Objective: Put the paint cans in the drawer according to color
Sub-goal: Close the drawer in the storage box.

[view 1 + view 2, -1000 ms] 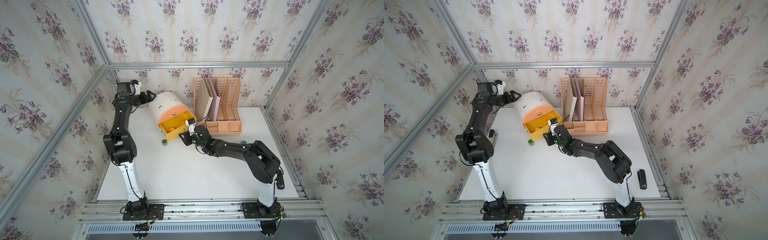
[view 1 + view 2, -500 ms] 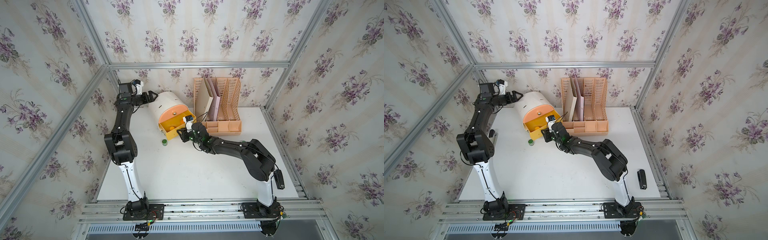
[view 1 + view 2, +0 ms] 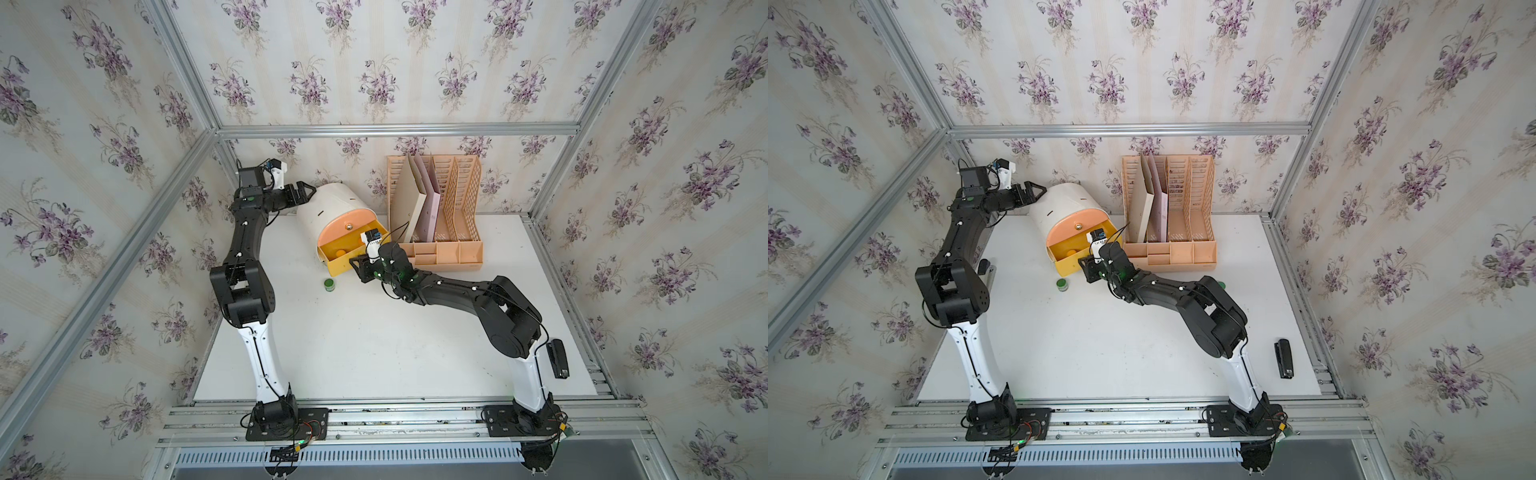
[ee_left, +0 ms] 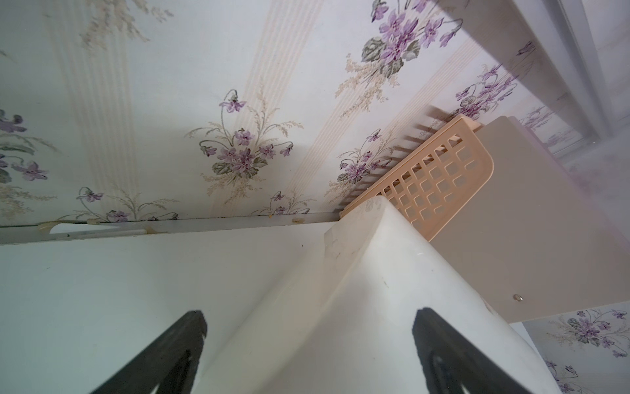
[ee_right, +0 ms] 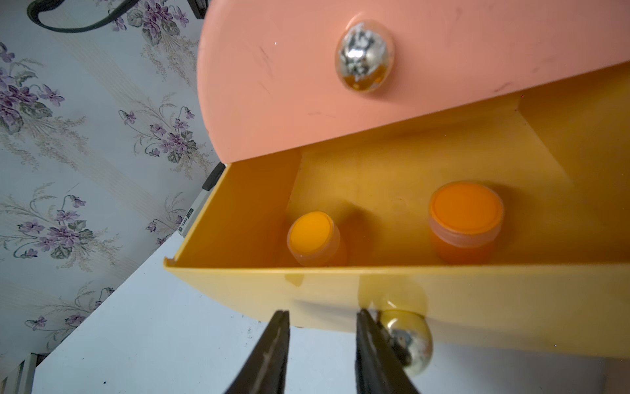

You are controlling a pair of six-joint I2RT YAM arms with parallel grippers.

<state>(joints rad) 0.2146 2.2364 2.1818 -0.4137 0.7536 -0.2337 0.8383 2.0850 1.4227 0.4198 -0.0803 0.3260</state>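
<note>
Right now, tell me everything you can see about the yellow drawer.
The yellow drawer is glossy plastic, pulled out of the white chest below the closed peach drawer front. It is open-topped, with a gold knob on its front wall. A paler orange paint can and a deeper orange paint can stand upright inside, apart. The right pincer hovers at its front, one finger beside the knob; contact is unclear.

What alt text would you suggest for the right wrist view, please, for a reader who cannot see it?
An open yellow drawer holds two orange-lidded paint cans standing upright. Above it sits the closed peach-pink drawer front with a silver knob; the right gripper, slightly open and empty, points at the yellow drawer's front beside its knob.
</note>
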